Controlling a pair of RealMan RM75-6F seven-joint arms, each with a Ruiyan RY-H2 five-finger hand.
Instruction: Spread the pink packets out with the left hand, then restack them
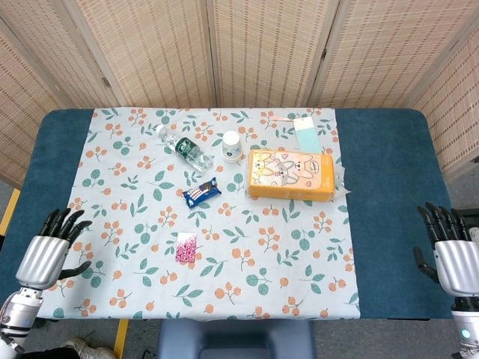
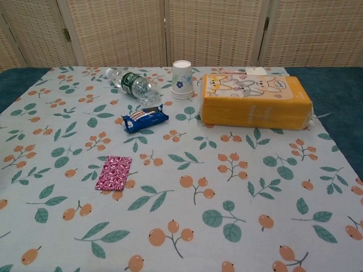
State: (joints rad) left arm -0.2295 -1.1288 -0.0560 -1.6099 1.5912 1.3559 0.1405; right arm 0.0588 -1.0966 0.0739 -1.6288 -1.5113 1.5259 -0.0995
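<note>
The pink packets [image 1: 186, 248] are seen as one neat stack on the tabletop [image 1: 389, 224], front-left of centre, long axis running roughly front-to-back w/ a slight tilt. The stack lies to the right of the left robot hand [image 1: 54, 247] and a bit further in — clearly the nearer one. That hand is held open, empty, at the tabletop's left edge, fingers pointing away. The right robot hand [image 1: 449, 250] is likewise open, well apart — right edge.
</note>
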